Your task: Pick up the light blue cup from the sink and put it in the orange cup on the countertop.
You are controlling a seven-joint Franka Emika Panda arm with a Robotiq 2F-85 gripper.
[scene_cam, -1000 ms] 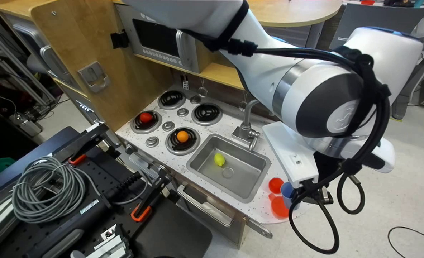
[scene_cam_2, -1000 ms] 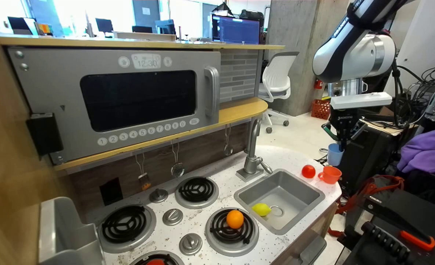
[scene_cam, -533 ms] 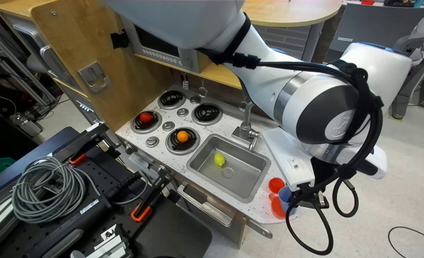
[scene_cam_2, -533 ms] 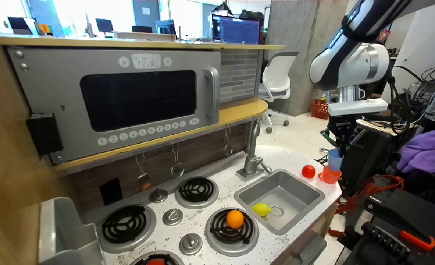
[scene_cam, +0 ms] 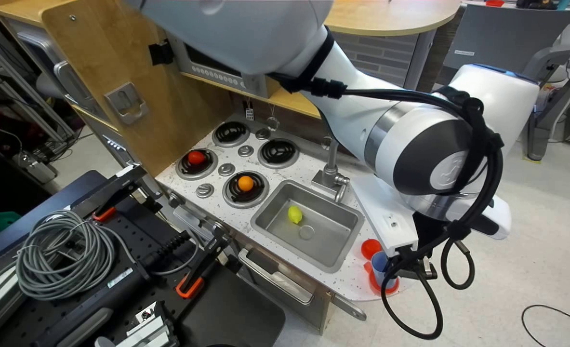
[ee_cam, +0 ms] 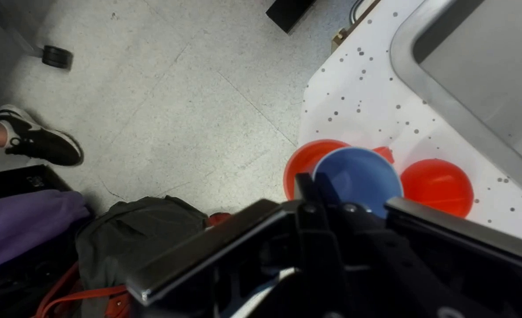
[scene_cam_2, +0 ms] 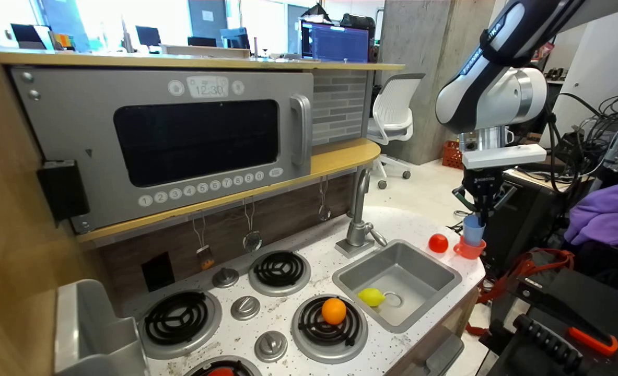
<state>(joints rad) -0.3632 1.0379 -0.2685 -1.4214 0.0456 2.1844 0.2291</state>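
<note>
Smoothly round blue plastic cup (ee_cam: 360,179).

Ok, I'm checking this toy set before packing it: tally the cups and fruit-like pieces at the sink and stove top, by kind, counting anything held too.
Cups: 2 (light blue cup, orange cup)
Red rounds: 2 (red piece on the countertop, red piece on a burner)
Orange round piece: 1
Yellow lemon-like piece: 1
Total: 6
</note>
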